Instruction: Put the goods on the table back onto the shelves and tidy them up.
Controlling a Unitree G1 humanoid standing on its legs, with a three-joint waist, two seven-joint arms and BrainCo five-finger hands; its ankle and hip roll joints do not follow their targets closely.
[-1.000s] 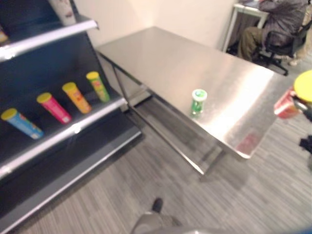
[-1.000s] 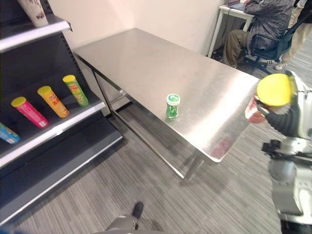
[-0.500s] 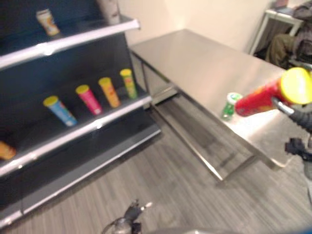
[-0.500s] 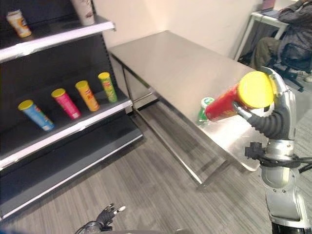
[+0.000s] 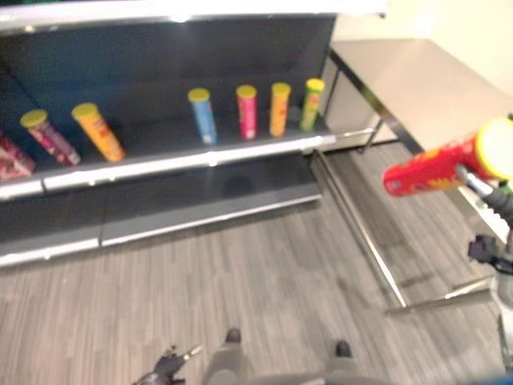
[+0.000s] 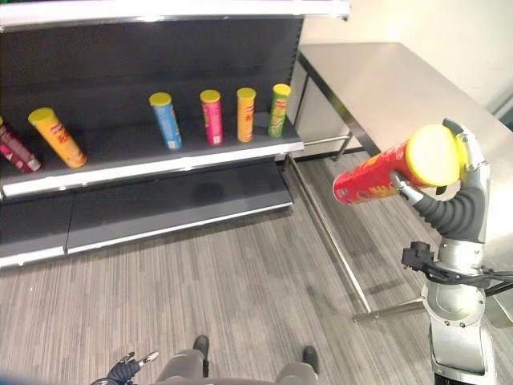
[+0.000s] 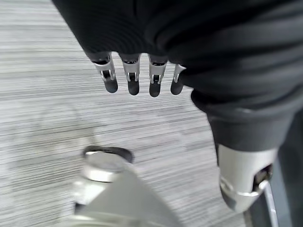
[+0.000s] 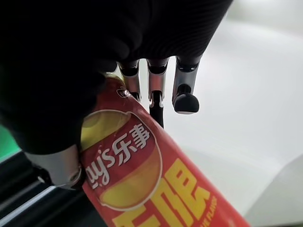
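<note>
My right hand point(image 6: 457, 210) is shut on a red snack tube point(image 6: 373, 175) with a yellow lid, held roughly level at chest height, its base pointing toward the shelves. In the right wrist view the fingers point(image 8: 156, 90) curl round the red tube point(image 8: 156, 189). The dark shelf board point(image 6: 160, 167) carries blue point(image 6: 165, 122), pink point(image 6: 212, 117), orange point(image 6: 245, 115) and green point(image 6: 278, 110) tubes standing together. An orange tube point(image 6: 56, 138) and a dark red one point(image 6: 16, 152) lean further left. My left hand point(image 7: 154, 80) hangs low over the floor, fingers relaxed and empty.
The steel table point(image 6: 401, 80) stands at the right, its corner close to the shelf's right end. A lower shelf board point(image 6: 176, 204) lies bare. Grey striped floor point(image 6: 240, 289) spreads between me and the shelves.
The camera has swung left toward the shelves, so the table and the green can slid out to the right. The red tube stays in my right hand.
</note>
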